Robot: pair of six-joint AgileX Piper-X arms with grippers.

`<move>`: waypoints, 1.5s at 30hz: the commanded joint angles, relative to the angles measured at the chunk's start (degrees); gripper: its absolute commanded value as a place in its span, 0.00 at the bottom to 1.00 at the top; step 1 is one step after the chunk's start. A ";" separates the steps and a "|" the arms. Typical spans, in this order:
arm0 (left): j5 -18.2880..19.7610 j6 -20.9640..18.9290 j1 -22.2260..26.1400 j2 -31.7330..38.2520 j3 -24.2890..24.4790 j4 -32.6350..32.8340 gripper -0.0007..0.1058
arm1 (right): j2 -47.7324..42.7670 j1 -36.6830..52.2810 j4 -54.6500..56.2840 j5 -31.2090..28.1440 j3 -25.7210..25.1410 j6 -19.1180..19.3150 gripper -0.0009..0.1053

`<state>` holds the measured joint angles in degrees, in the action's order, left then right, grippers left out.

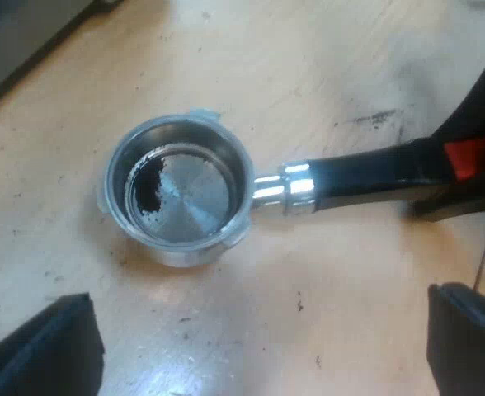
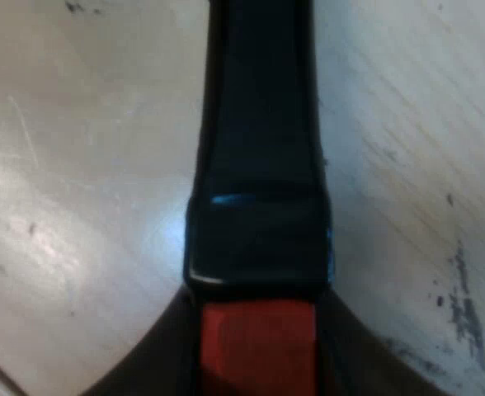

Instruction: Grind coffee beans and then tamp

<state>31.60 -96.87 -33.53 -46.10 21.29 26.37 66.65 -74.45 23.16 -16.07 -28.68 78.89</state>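
Two tools, one holder (image 1: 263, 191). It lies held on the wooden table (image 1: 308, 74) with the basket (image 1: 176, 132) mouth up and the handle (image 1: 374, 172) flat along the table top. I can't pin down any table edge or corner, so I cannot tell its position against those. A grey-dark strip (image 1: 28, 41) borders the wood beyond the basket; cannot tell what it is.

Basket: the floor is mostly bare, shiny metal. A small dark clump of coffee grounds (image 1: 148, 190) sits against the wall on the side away from the handle, and a thin dark ring of residue runs around the floor. A chrome collar (image 1: 296, 188) joins the basket to the black handle, which ends in the red end (image 1: 473, 157).

Left tool (image 1: 259, 322): released. Its fingers (image 1: 53, 351) are spread wide and touch nothing. It hovers over bare table beside the holder, one finger toward the basket side and the other toward the handle side.

Right tool (image 2: 259, 359): clenched on the holder at the red end. In its own wrist view the black handle runs straight away from the camera. The red end sits between the two black fingers (image 2: 156, 367), and both press against its sides. The left wrist view agrees, with black fingers on either side of the red end.

Table surface: scattered dark specks, plus a dark smear (image 1: 374, 120) near the handle.
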 commanded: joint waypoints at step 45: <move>-10.28 -0.90 -0.10 9.63 11.61 17.36 0.78 | -12.59 0.12 15.73 -4.32 -17.16 5.74 0.88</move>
<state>22.56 -97.87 -33.53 -37.22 31.85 42.23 54.82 -74.45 40.65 -19.91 -45.37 83.29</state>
